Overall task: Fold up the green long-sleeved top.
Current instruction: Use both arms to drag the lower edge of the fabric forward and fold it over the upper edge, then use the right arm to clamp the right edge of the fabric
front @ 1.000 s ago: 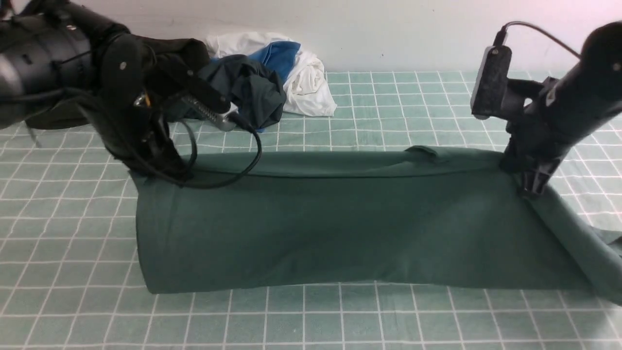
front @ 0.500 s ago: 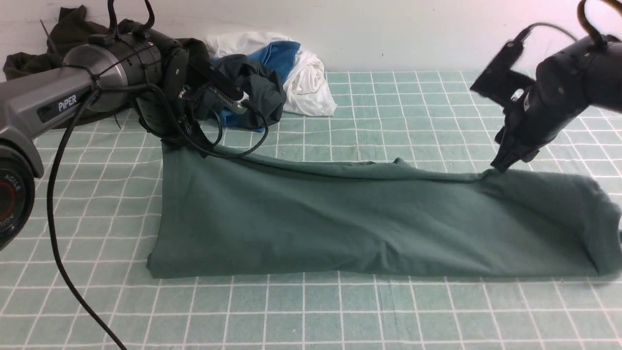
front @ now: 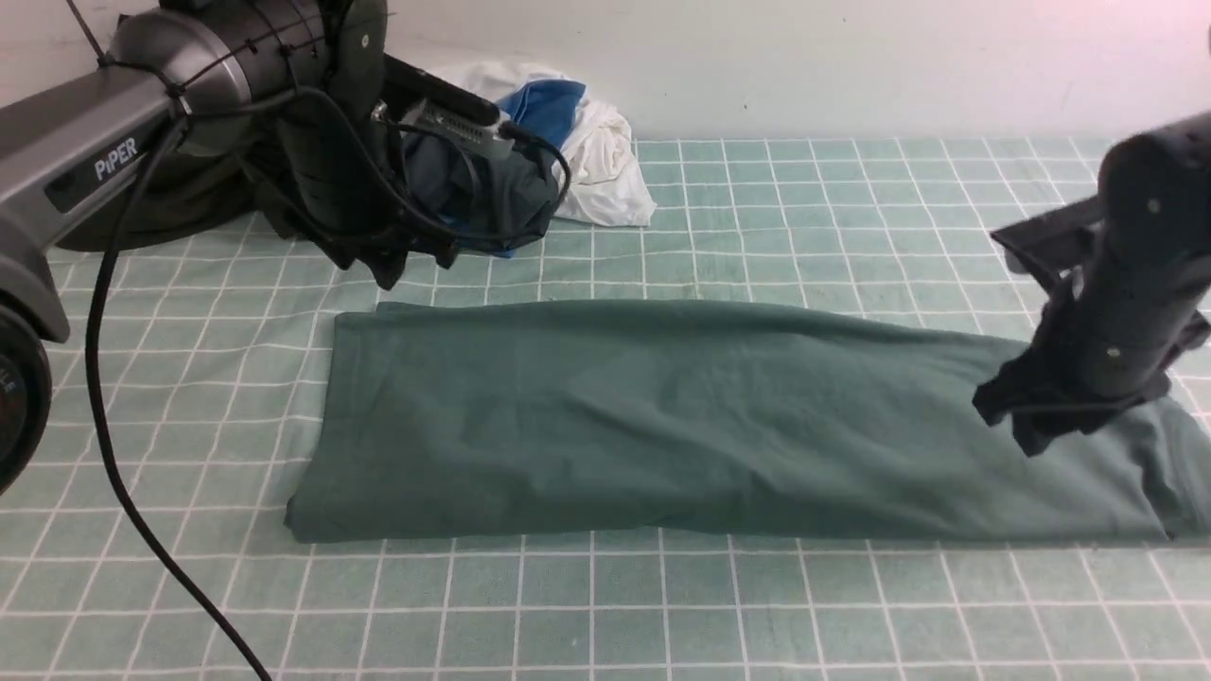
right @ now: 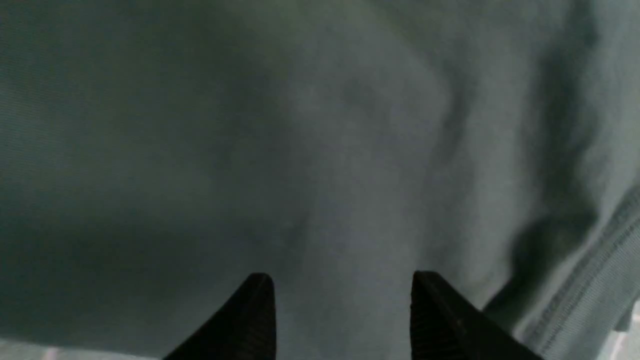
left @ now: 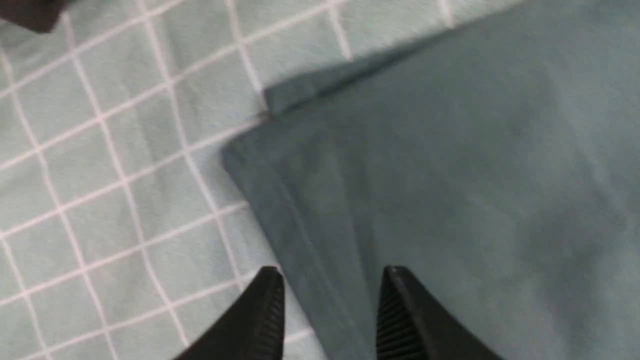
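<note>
Green long-sleeved top (front: 662,416) lies flat on the worktop (front: 757,208), folded into one long band that runs from 9 o'clock to 3 o'clock across the middle of the front view. Its surface is mostly smooth, with some soft wrinkles near the middle.

I see the left gripper (left: 330,272) at about 10 o'clock from the middle of the top, by the far left corner. In the left wrist view its two fingers are spread apart and nothing is between them. One finger is over the checked cloth of the worktop and the other is over the edge of the top. At this corner a lower layer of the fabric peeks out a little past the upper one.

The right gripper (right: 342,277) is at 3 o'clock, over the right end of the top. Its fingers are also spread wide and they pinch nothing; I see only green fabric under them. I cannot tell if the tips touch the fabric. A ribbed edge (right: 590,280) of the top shows beside this gripper in the right wrist view.

At 11 o'clock, near the wall, there is a pile of other clothes: a white and blue garment (front: 596,151) and a dark garment (front: 501,189), partly hidden behind the left arm. A black cable (front: 123,473) hangs from that arm at 8 o'clock.
</note>
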Controlling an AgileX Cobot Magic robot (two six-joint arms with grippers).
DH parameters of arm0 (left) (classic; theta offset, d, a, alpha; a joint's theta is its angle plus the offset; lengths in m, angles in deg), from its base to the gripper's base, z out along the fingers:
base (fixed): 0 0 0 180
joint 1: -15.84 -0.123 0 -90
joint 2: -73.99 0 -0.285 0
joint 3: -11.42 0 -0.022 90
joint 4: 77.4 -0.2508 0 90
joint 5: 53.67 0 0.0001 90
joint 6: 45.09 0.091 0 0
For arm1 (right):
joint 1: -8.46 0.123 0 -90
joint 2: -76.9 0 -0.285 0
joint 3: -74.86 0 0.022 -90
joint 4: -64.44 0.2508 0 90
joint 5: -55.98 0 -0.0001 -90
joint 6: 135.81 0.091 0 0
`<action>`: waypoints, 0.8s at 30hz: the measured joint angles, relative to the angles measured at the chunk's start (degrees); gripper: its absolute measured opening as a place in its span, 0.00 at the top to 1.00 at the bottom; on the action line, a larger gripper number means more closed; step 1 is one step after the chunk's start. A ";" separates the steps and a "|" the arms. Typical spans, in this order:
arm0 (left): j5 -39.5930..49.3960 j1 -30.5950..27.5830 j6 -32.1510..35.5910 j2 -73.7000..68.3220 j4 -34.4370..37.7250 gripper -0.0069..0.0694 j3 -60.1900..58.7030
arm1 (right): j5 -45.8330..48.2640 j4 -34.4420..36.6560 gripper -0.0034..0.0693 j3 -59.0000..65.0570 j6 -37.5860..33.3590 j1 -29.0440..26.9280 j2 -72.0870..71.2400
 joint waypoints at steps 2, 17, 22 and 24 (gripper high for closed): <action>2.13 1.02 0.90 1.07 0.64 0.75 -2.40 | -2.74 -3.44 0.47 2.49 5.15 -2.93 0.00; -7.89 1.16 0.56 12.52 4.52 0.91 -33.12 | -13.39 -1.31 0.31 5.95 10.87 -20.41 3.84; -8.07 1.16 0.84 13.22 5.74 0.91 -34.58 | -13.99 1.09 0.31 5.88 7.99 -20.80 5.02; -7.82 1.16 0.95 13.77 5.75 0.91 -34.70 | -14.19 3.00 0.35 5.83 5.26 -20.87 5.02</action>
